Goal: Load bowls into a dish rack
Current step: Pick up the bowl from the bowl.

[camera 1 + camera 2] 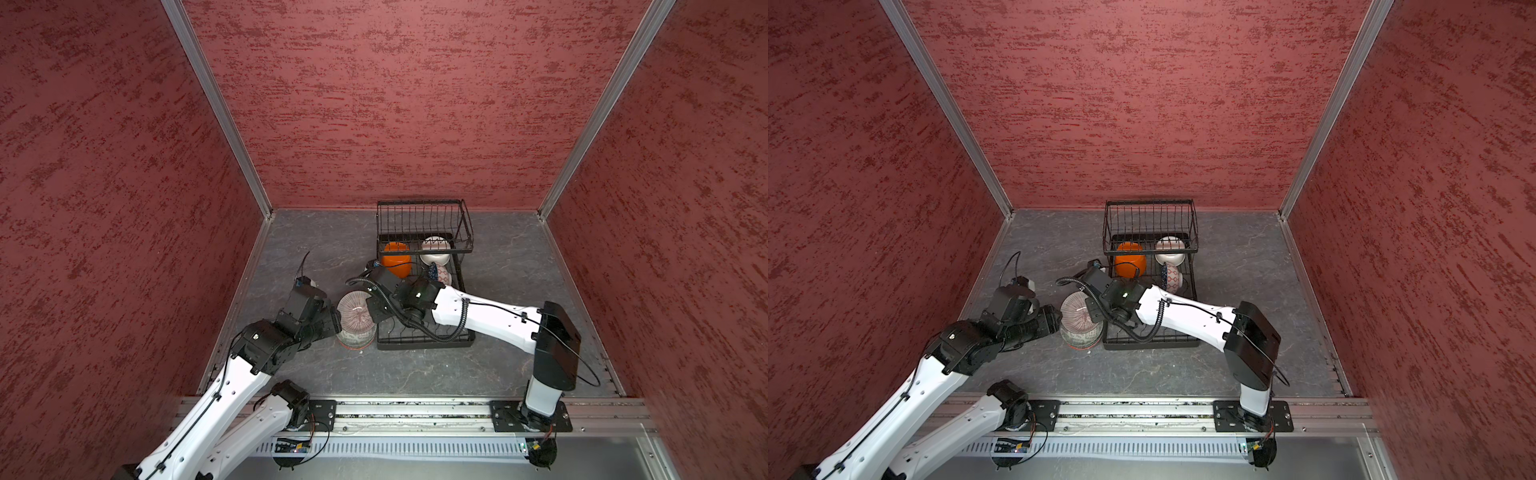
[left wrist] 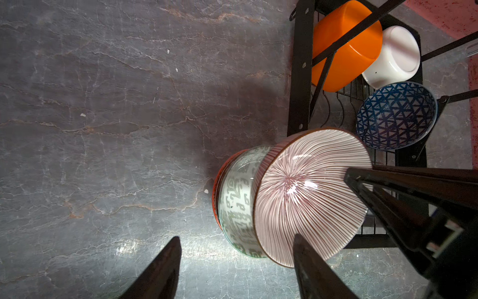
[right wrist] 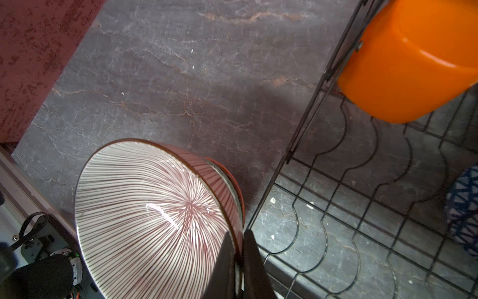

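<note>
Dark grey veined stone counter with brown cracks, spreading ahead of and under the left fingers. A few white specks lie on it, well ahead of those fingers. Red mottled walls on three sides, with aluminium corner posts. An aluminium rail runs along the counter edge behind the fingers, with a slotted cable duct just beside it.

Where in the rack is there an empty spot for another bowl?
In the dish rack, the wavy slots nearest the robot are bare, between the blue bowl and the near rim. The far end is crowded: orange bowl, white bowl and blue bowl sit together by the raised basket.
</note>
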Action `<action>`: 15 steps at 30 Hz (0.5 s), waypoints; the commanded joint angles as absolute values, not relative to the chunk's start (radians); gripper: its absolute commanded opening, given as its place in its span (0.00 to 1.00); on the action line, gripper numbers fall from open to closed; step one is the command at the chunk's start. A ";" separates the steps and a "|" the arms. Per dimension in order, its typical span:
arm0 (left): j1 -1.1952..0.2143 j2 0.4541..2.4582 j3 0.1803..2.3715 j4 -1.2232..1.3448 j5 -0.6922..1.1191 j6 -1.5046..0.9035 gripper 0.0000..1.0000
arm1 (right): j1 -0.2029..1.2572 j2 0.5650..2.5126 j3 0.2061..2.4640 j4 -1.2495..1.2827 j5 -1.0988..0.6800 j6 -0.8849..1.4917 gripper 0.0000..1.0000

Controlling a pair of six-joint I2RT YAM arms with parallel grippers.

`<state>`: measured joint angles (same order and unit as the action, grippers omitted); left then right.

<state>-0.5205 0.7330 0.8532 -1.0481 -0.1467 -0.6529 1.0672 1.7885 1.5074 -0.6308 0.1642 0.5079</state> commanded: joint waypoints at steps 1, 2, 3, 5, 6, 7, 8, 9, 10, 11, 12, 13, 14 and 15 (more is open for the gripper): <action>-0.511 0.734 0.880 -1.022 -0.145 -0.628 0.68 | 1.071 1.725 1.495 -0.595 0.223 0.504 0.00; -0.510 0.736 0.881 -1.019 -0.143 -0.626 0.68 | 1.071 1.718 1.491 -0.599 0.231 0.502 0.00; -0.509 0.737 0.884 -1.016 -0.141 -0.622 0.68 | 1.071 1.713 1.490 -0.607 0.244 0.502 0.00; -0.508 0.740 0.887 -1.011 -0.139 -0.619 0.68 | 1.071 1.706 1.487 -0.621 0.260 0.501 0.00; -0.506 0.742 0.886 -1.007 -0.136 -0.616 0.68 | 1.071 1.703 1.485 -0.626 0.270 0.499 0.00; -0.504 0.744 0.887 -1.002 -0.134 -0.614 0.68 | 1.070 1.695 1.482 -0.630 0.278 0.499 0.00; -0.503 0.745 0.887 -0.999 -0.133 -0.613 0.68 | 1.071 1.690 1.478 -0.632 0.285 0.499 0.00; -0.502 0.747 0.885 -0.996 -0.129 -0.611 0.68 | 1.071 1.683 1.476 -0.637 0.295 0.499 0.00; -0.500 0.750 0.885 -0.991 -0.127 -0.610 0.68 | 1.071 1.676 1.476 -0.644 0.307 0.499 0.00; -0.497 0.752 0.884 -0.988 -0.124 -0.609 0.68 | 1.071 1.671 1.476 -0.651 0.319 0.499 0.00; -0.496 0.753 0.882 -0.982 -0.120 -0.608 0.69 | 1.071 1.664 1.476 -0.661 0.336 0.498 0.00; -0.495 0.756 0.880 -0.977 -0.117 -0.607 0.68 | 1.070 1.657 1.476 -0.673 0.355 0.499 0.00; -0.494 0.757 0.878 -0.973 -0.114 -0.606 0.68 | 1.071 1.649 1.476 -0.682 0.372 0.498 0.00; -0.492 0.761 0.878 -0.969 -0.111 -0.604 0.68 | 1.070 1.642 1.476 -0.695 0.393 0.496 0.00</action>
